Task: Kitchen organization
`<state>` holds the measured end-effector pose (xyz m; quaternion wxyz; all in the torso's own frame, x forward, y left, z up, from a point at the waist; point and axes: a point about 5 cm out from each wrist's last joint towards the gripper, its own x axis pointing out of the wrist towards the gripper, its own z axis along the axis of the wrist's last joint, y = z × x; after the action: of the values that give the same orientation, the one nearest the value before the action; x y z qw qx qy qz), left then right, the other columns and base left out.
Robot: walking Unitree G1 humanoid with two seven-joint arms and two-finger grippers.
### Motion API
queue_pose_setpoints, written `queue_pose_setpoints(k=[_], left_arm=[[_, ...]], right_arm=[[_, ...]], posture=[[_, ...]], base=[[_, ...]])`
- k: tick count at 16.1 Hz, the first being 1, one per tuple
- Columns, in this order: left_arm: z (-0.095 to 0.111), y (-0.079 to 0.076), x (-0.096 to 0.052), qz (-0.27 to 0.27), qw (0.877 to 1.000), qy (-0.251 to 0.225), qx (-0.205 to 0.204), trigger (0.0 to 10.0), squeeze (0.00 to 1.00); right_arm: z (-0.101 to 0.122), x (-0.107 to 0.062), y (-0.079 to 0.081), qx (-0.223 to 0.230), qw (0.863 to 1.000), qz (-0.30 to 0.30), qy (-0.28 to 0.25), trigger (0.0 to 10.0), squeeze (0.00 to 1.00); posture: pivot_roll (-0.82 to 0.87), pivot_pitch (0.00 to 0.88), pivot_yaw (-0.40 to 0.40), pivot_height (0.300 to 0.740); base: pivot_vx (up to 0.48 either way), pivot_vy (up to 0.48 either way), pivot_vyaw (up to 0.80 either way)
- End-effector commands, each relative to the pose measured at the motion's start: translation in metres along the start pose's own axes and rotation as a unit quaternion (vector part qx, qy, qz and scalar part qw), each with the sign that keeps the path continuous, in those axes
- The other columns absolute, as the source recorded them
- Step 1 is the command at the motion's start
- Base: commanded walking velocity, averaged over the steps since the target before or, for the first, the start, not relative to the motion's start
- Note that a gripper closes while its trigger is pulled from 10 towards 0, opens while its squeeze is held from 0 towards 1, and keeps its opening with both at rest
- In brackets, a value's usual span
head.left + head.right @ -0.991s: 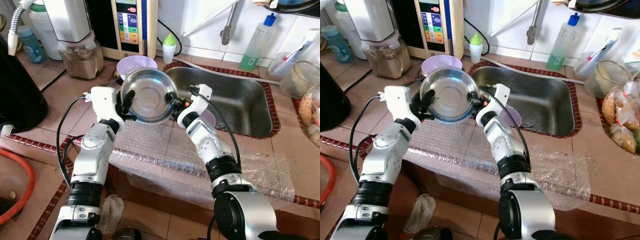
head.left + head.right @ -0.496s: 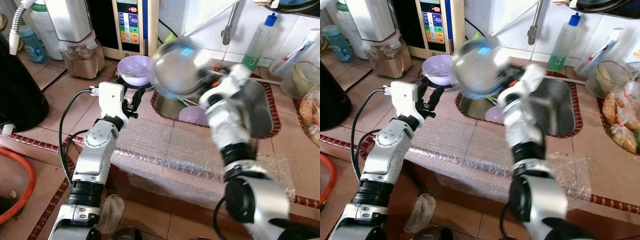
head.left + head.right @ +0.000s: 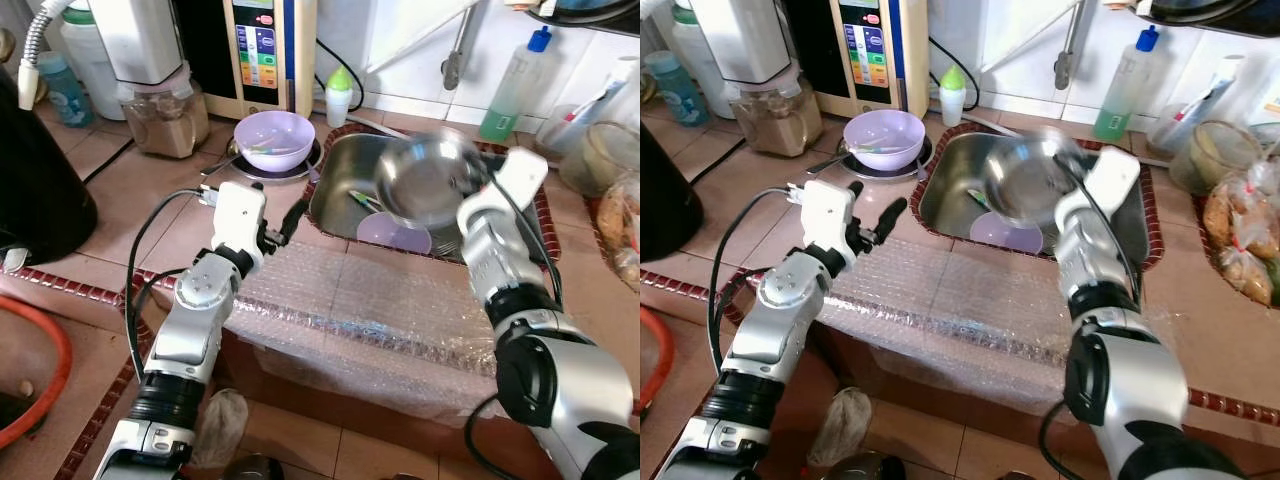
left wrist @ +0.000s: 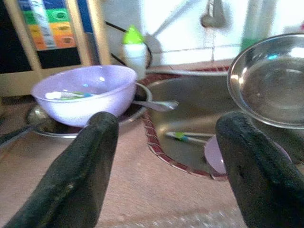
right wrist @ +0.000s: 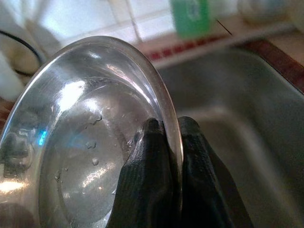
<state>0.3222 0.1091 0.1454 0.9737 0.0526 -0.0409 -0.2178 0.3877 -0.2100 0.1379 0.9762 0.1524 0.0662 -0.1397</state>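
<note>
Steel bowl [image 3: 428, 180] swung over the sink [image 3: 520, 245], right claw [image 5: 166, 142] pinching its rim, left claw [image 4: 164, 142] spread

You had a sheet of bubble wrap [image 3: 380, 310] draped over the front edge of the counter [image 3: 130, 190]. Along its back edge stood a blender jar [image 3: 160, 120], a water purifier [image 3: 255, 45] and a small green-capped bottle [image 3: 339, 95]. Towards the back right corner were a green soap bottle [image 3: 510, 85] and a glass jar [image 3: 600, 155]. A rag [image 3: 222, 425] lay on the floor below the front edge.
</note>
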Motion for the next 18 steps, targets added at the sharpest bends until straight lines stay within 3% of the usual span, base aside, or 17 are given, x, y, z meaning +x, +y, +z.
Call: queue_pose_setpoints(k=[1,3,4,5,10,12,13,18], left_arm=[[-0.006,-0.003,-0.002,-0.008,1.0,0.01,0.009,10.0,1.0],[-0.009,-0.004,-0.005,-0.008,1.0,0.017,0.016,10.0,1.0],[-0.01,-0.004,-0.006,-0.008,1.0,0.018,0.019,10.0,1.0],[-0.01,-0.005,-0.006,-0.01,1.0,0.019,0.022,10.0,1.0],[-0.012,-0.005,-0.006,-0.01,0.999,0.026,0.033,10.0,1.0],[-0.012,-0.005,-0.007,-0.01,0.999,0.028,0.035,10.0,1.0],[-0.013,-0.006,-0.007,-0.01,0.999,0.03,0.037,10.0,1.0],[-0.014,-0.006,-0.008,-0.007,0.999,0.034,0.038,10.0,1.0]], right_arm=[[0.001,0.0,-0.005,-0.009,1.0,-0.015,-0.005,0.0,0.0],[-0.005,-0.001,-0.009,-0.033,0.999,-0.03,0.001,0.0,0.0],[-0.01,-0.002,-0.009,-0.035,0.999,-0.036,0.009,1.8,0.0],[-0.019,-0.003,-0.008,-0.034,0.998,-0.042,0.029,10.0,0.0],[-0.04,-0.009,-0.004,-0.017,0.997,-0.04,0.07,10.0,0.0],[-0.044,-0.01,-0.006,-0.007,0.996,-0.045,0.078,10.0,0.05],[-0.047,-0.011,-0.01,0.004,0.995,-0.054,0.086,10.0,1.0],[-0.053,-0.013,-0.01,0.006,0.994,-0.056,0.099,10.0,1.0]], posture=[[0.04,0.0,0.014,0.74],[0.04,0.0,0.015,0.74],[0.04,0.0,0.015,0.74],[0.05,0.0,0.014,0.74],[0.05,0.0,0.014,0.74],[0.05,0.0,0.014,0.74],[0.05,0.0,0.009,0.74],[0.05,0.0,0.006,0.74]], base=[[0.0,0.0,0.0],[0.0,0.0,0.0],[0.0,0.0,0.0],[0.0,0.0,0.0],[0.0,0.0,0.0],[0.0,0.0,0.0],[0.0,0.0,0.0],[0.0,0.0,0.0]])
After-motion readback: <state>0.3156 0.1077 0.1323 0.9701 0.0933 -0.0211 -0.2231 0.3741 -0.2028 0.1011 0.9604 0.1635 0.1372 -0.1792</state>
